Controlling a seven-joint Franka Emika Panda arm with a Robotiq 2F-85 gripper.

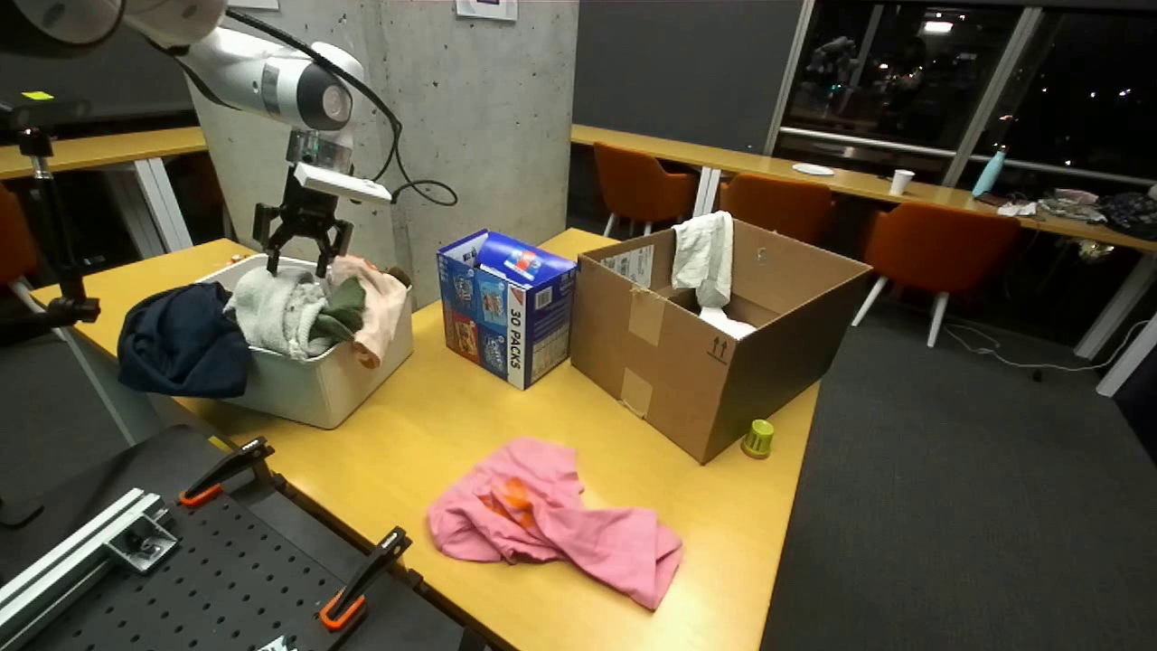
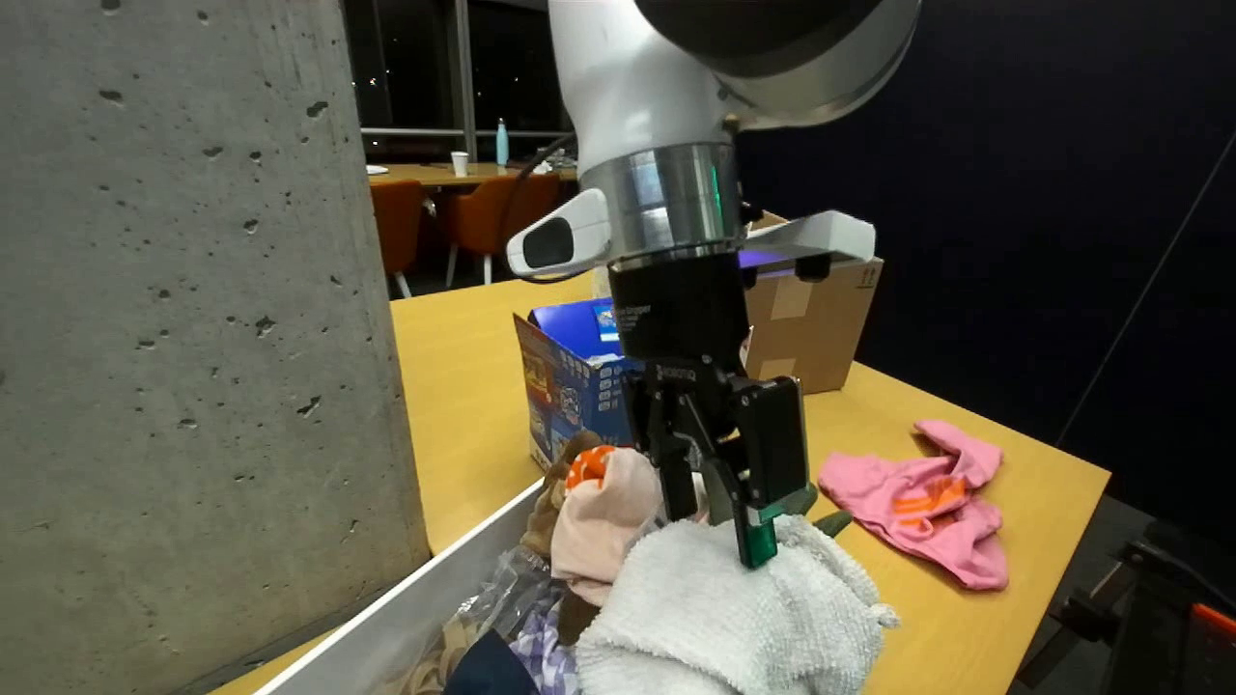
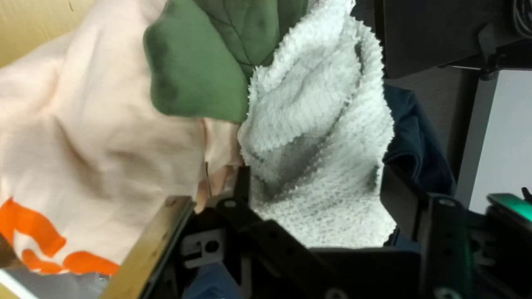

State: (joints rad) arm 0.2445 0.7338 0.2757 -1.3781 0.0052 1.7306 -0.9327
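My gripper (image 1: 298, 268) points down over a white bin (image 1: 298, 393) heaped with cloths. Its fingers are open and spread on either side of a fluffy white towel (image 1: 276, 312); in the wrist view the towel (image 3: 328, 137) lies between the fingertips (image 3: 316, 178). In an exterior view one fingertip is close to or touching the towel (image 2: 724, 618); I cannot tell which. A green cloth (image 3: 199, 70) and a peach cloth with orange print (image 3: 124, 145) lie beside the towel. A navy cloth (image 1: 185, 344) hangs over the bin's edge.
A blue snack box (image 1: 493, 303) stands beside the bin. A large open cardboard box (image 1: 669, 362) has a white cloth (image 1: 705, 253) over its edge. A pink cloth (image 1: 551, 524) and a small green cup (image 1: 759, 438) are on the table. A concrete pillar (image 2: 212, 290) stands close by.
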